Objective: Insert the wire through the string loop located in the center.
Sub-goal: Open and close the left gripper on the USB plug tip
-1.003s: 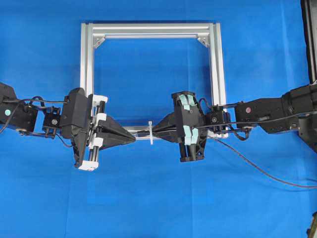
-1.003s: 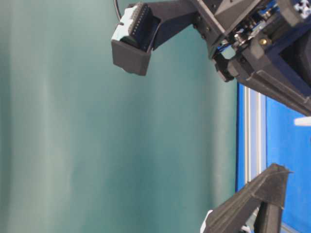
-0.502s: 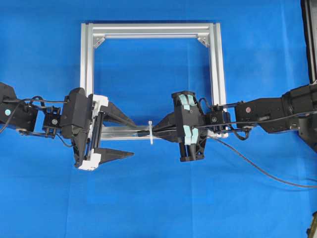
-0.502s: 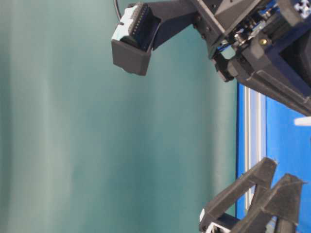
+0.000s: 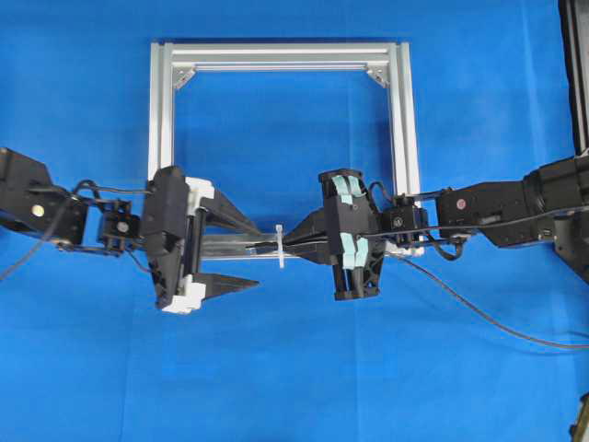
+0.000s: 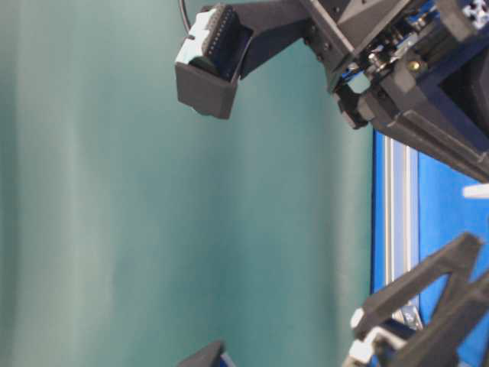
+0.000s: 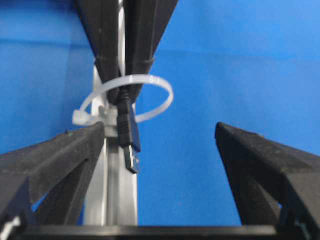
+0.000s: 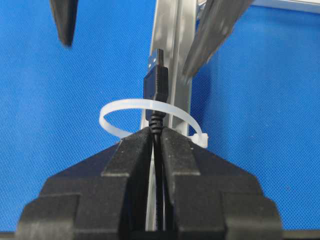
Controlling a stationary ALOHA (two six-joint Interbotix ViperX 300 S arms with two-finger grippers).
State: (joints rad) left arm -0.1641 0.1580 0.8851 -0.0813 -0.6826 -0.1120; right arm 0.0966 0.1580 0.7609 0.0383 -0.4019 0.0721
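On the blue table cover lies a square silver frame, and the two arms meet at its six-o'clock rail. The right gripper is pinched tight on the wire: in the right wrist view both black fingers press together on the thin cable, whose slim dark plug sticks out past their tips toward twelve o'clock. The string loop, a small white tie ring, circles the wire right at the plug's base, just ahead of the fingertips, so the plug has passed through it; the tie's locking head sits at the ring's four-o'clock side against the rail. In the left wrist view the same plug hangs toward six o'clock out of the ring, its metallic tip lowest, with the closed right fingers above it. The left gripper stands spread wide, one finger at eight o'clock and the other at four o'clock of the plug, neither touching it. From overhead, the loop sits between the two grippers, and the cable trails from the right arm toward four o'clock across the cover. The table-level view shows arm parts against a green backdrop, with a strip of the blue cover and the frame's rail at the right.
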